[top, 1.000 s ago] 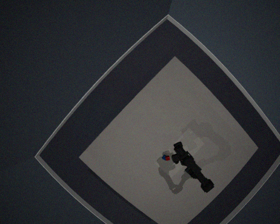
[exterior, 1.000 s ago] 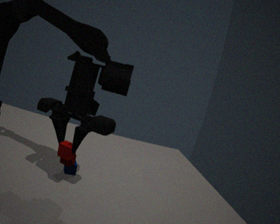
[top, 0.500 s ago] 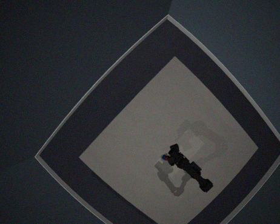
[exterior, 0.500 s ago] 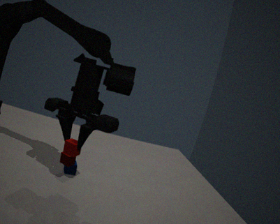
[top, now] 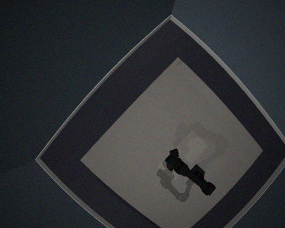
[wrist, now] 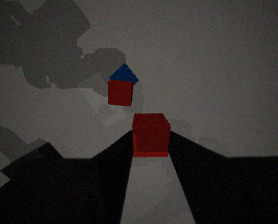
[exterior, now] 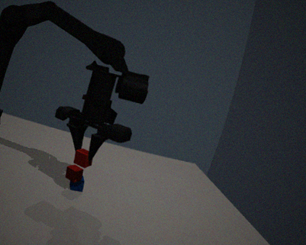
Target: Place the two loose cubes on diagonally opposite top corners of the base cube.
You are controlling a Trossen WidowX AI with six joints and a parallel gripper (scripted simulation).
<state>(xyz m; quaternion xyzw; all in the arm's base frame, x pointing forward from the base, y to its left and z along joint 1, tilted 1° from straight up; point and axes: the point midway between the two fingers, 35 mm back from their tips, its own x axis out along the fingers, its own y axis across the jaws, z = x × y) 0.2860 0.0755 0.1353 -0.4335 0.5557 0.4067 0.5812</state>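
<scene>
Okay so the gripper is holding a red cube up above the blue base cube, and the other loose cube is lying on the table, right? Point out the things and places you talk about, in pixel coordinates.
Not quite: the other red cube (exterior: pixel 74 173) (wrist: pixel 120 93) sits on top of the blue base cube (exterior: pixel 77 185) (wrist: pixel 124 75), as the exterior view shows. The gripper (exterior: pixel 84 156) (wrist: pixel 149 134) does hold a red cube (exterior: pixel 82 158) (wrist: pixel 150 135) above it.

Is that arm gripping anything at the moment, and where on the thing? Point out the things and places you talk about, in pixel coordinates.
Yes, the upper red cube (exterior: pixel 82 158) (wrist: pixel 150 135), held by two opposite sides between the fingers of the gripper (exterior: pixel 84 157) (wrist: pixel 149 134).
</scene>
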